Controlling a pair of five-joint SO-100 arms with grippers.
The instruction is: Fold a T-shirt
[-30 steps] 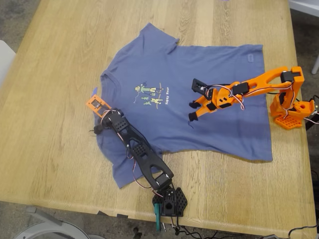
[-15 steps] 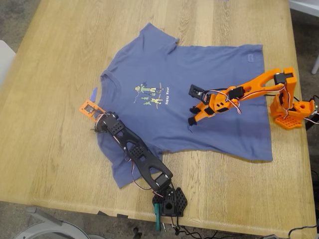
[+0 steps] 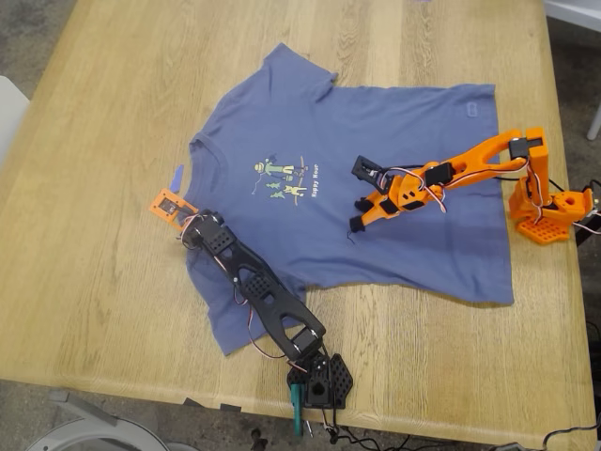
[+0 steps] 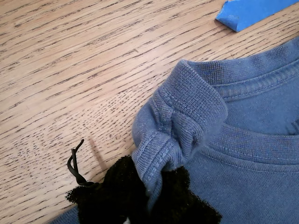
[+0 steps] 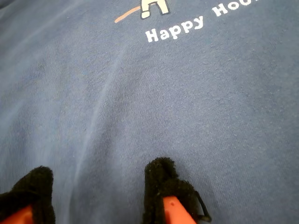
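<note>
Across the middle of the wooden worktop (image 3: 113, 310) the T-shirt (image 3: 413, 141) lies spread flat, print side up, its hem running toward the exterior view's right edge and its collar toward the left. One sleeve points at the far edge; the other reaches nearly to the near edge beside the black arm's base (image 3: 321, 381).

My first gripper (image 4: 140, 196), on the black arm, is closed on a bunched fold of the T-shirt's ribbed collar (image 4: 180, 119), which stands pinched up between the dark padded fingers (image 4: 110, 193). In the exterior view this gripper (image 3: 188, 225) sits at the collar side, just beside a small blue tape strip (image 3: 177, 177) stuck on bare wood. Beyond it, toward the exterior view's left edge, the worktop is bare wood.

My second gripper (image 5: 96, 189), on the orange arm, stands with its jaws apart and nothing between them, padded fingertips (image 5: 161, 179) down at the cloth just below the printed lettering (image 5: 175, 28); I cannot tell whether they press on it. In the exterior view it (image 3: 362, 202) is over the shirt's middle, the arm reaching in from its orange base (image 3: 549, 211) near the right edge.
</note>
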